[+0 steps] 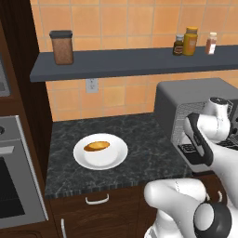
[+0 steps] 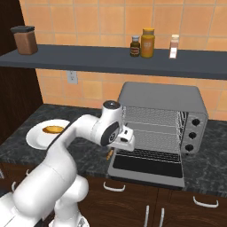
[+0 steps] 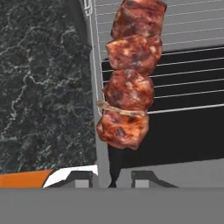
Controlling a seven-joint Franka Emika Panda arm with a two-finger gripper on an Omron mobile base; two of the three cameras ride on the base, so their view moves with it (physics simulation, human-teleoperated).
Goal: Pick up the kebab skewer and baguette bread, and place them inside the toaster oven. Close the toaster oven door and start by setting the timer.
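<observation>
My gripper is shut on the kebab skewer, whose several dark red-brown meat chunks stretch away from the fingertips. It hangs over the left edge of the toaster oven door, which lies folded down flat. In the right base view the gripper sits at the front left corner of the grey toaster oven, with the wire rack visible inside. The golden baguette bread lies on a white plate on the counter to the left, apart from the arm.
Three knobs run down the oven's right side. A dark shelf above carries a brown canister and spice jars. A built-in steel oven stands at far left. Dark speckled counter lies between plate and oven.
</observation>
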